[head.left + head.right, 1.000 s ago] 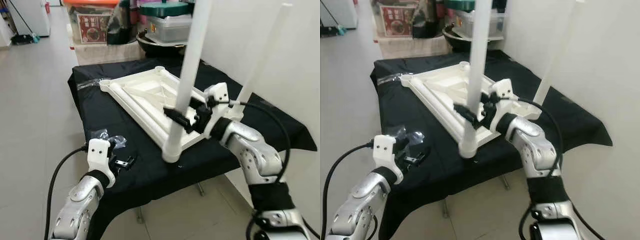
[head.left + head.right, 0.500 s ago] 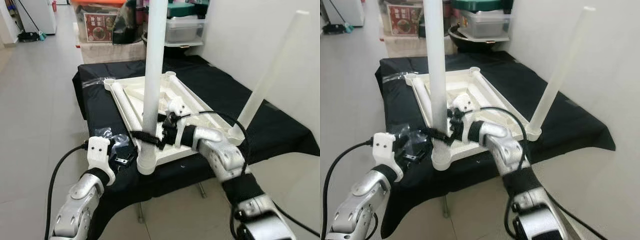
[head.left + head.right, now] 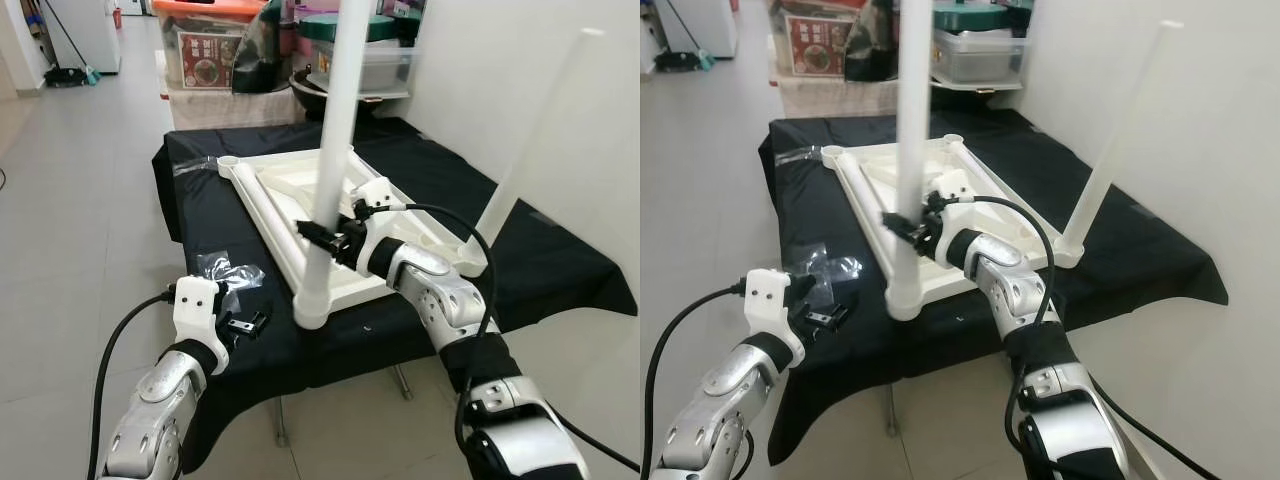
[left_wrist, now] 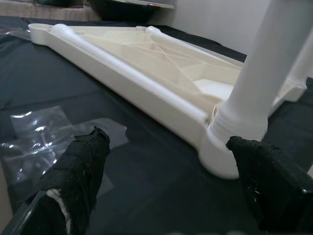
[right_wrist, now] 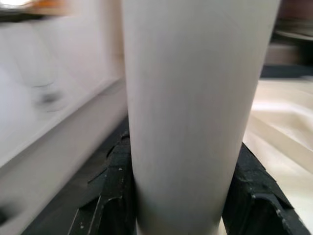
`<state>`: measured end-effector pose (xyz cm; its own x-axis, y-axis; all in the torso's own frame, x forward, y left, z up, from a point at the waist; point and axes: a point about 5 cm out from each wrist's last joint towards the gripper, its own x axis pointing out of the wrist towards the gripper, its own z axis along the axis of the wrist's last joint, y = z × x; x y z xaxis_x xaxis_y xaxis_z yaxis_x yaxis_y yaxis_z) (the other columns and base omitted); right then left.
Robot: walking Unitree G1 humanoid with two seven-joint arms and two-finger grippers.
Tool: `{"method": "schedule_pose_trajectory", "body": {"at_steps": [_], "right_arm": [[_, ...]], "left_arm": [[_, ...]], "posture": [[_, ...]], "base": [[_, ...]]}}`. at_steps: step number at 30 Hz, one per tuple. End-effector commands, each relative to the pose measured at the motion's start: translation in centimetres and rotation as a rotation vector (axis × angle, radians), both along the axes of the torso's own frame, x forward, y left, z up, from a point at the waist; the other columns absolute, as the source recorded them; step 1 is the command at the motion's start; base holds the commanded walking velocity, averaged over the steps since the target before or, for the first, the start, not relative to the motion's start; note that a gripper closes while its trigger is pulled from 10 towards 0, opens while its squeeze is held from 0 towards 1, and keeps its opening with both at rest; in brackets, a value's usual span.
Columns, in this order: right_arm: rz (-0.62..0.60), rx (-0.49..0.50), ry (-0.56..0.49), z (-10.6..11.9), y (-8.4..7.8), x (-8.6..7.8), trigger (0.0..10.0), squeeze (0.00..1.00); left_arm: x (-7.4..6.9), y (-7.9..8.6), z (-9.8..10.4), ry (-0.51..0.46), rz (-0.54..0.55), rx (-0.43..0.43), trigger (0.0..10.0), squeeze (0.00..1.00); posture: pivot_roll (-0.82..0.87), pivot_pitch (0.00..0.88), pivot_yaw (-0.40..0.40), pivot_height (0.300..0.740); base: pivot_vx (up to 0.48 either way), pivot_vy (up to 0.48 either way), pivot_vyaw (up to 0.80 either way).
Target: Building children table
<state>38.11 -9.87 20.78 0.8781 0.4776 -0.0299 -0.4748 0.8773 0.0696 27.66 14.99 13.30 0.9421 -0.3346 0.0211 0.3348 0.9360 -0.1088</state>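
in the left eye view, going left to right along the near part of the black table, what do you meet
left gripper → clear plastic bag → near table leg with the right gripper shut on it → far table leg by the wall

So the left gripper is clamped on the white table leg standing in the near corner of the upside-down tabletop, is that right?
Not quite: the right gripper is the one clamped on the white table leg, as the right wrist view shows with a finger on each side of it. The leg does stand in the near corner of the upside-down tabletop. The left gripper is open, holding nothing.
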Motion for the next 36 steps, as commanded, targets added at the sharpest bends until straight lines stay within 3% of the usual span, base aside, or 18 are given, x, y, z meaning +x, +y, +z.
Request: {"method": "schedule_pose_trajectory", "body": {"at_steps": [1, 2, 3, 5, 8, 9, 14, 16, 17, 19, 20, 21, 26, 29, 31, 34, 35, 36], "right_arm": [[-0.547, -0.068, 0.172, -3.7, -4.8, -0.8, 0.0, 0.00], [-0.547, -0.068, 0.172, -3.7, -4.8, -0.8, 0.0, 0.00], [-0.634, -0.079, 0.177, -4.0, -5.1, -1.6, 0.0, 0.00], [-0.635, -0.082, 0.141, -3.6, -4.0, -2.7, 0.0, 0.00], [-0.597, -0.085, 0.147, -3.5, -3.3, -2.8, 0.0, 0.00], [-0.538, -0.092, 0.150, -3.5, -2.5, -2.8, 10.0, 0.00], [-0.472, -0.066, 0.154, -3.5, -1.7, -2.7, 10.0, 0.00], [-0.448, -0.026, 0.136, -3.3, -1.6, -2.6, 10.0, 0.07], [-0.428, 0.012, 0.113, -2.8, -1.6, -2.5, 10.0, 1.00], [-0.358, 0.060, 0.076, -1.9, -1.5, -2.3, 10.0, 1.00], [-0.271, 0.110, 0.037, -0.6, -1.4, -2.1, 10.0, 0.40], [-0.147, 0.139, -0.028, 0.9, -1.5, -2.2, 10.0, 0.00], [0.023, 0.093, -0.162, 2.9, -2.7, -2.6, 10.0, 0.00], [0.090, 0.047, -0.181, 2.9, -3.1, -2.6, 10.0, 0.00], [0.212, 0.001, -0.186, 2.6, -3.4, -2.6, 10.0, 0.00], [0.254, -0.026, -0.180, 2.0, -3.5, -2.4, 10.0, 0.00], [0.308, -0.060, -0.167, 1.3, -3.4, -2.2, 9.8, 0.00], [0.352, -0.089, -0.163, 0.7, -3.4, -2.0, 8.4, 0.00]], "left_arm": [[-0.1, 0.1, -0.4, 0.013, 0.007, 0.005, 10.0, 0.00], [-0.1, 0.1, -0.4, 0.013, 0.007, 0.005, 10.0, 0.00], [-0.1, 0.2, -0.4, 0.014, 0.009, 0.005, 10.0, 0.00], [-0.1, 0.1, -0.4, 0.015, 0.004, 0.006, 10.0, 0.00], [-0.1, 0.1, -0.4, 0.015, 0.001, 0.007, 10.0, 0.00], [0.0, 0.1, -0.4, 0.015, -0.001, 0.009, 10.0, 0.00], [0.2, 0.1, -0.3, 0.011, -0.003, 0.010, 10.0, 0.00], [0.3, 0.1, -0.2, 0.009, -0.004, 0.010, 10.0, 0.00], [0.3, 0.0, -0.2, 0.008, -0.004, 0.009, 10.0, 0.00], [0.3, 0.0, -0.2, 0.008, -0.004, 0.008, 10.0, 0.00], [0.3, 0.0, -0.2, 0.008, -0.004, 0.007, 10.0, 0.00], [0.3, 0.0, -0.3, 0.008, -0.005, 0.006, 10.0, 0.00], [0.2, -0.1, -0.3, 0.006, -0.009, 0.003, 10.0, 0.00], [0.3, -0.2, -0.2, 0.004, -0.011, 0.003, 10.0, 0.00], [0.4, -0.3, -0.2, 0.001, -0.014, 0.001, 10.0, 0.00], [0.4, -0.4, -0.2, 0.000, -0.014, 0.001, 10.0, 0.00], [0.5, -0.4, -0.2, -0.001, -0.015, 0.000, 10.0, 0.00], [0.5, -0.5, -0.1, -0.002, -0.015, 0.000, 10.0, 0.00]], "posture": [[0.00, 0.000, -0.105, 0.740], [0.00, 0.000, -0.105, 0.740], [0.00, 0.000, -0.105, 0.740], [-0.01, 0.000, -0.095, 0.740], [-0.01, 0.000, -0.092, 0.740], [-0.01, 0.000, -0.087, 0.740], [-0.01, 0.000, -0.087, 0.740], [-0.01, 0.000, -0.086, 0.740], [-0.01, 0.000, -0.086, 0.740], [-0.02, 0.000, -0.087, 0.740], [-0.02, 0.000, -0.086, 0.740], [-0.02, 0.000, -0.086, 0.740], [-0.03, 0.000, -0.085, 0.740], [-0.03, 0.000, -0.085, 0.740], [-0.03, 0.000, -0.089, 0.740], [-0.02, 0.000, -0.092, 0.740], [-0.02, 0.000, -0.094, 0.740], [-0.01, 0.000, -0.099, 0.740]], "base": [[0.000, 0.000, 0.00], [0.000, 0.000, 0.00], [0.000, 0.000, 0.00], [0.000, 0.000, 0.00], [0.000, 0.000, 0.00], [0.000, 0.000, 0.00], [0.000, 0.000, 0.00], [0.000, 0.000, 0.00], [0.000, 0.000, 0.00], [0.000, 0.000, 0.00], [0.000, 0.000, 0.00], [0.000, 0.000, 0.00], [0.000, 0.000, 0.00], [0.000, 0.000, 0.00], [0.000, 0.000, 0.00], [0.000, 0.000, 0.00], [0.000, 0.000, 0.00], [0.000, 0.000, 0.00]]}}
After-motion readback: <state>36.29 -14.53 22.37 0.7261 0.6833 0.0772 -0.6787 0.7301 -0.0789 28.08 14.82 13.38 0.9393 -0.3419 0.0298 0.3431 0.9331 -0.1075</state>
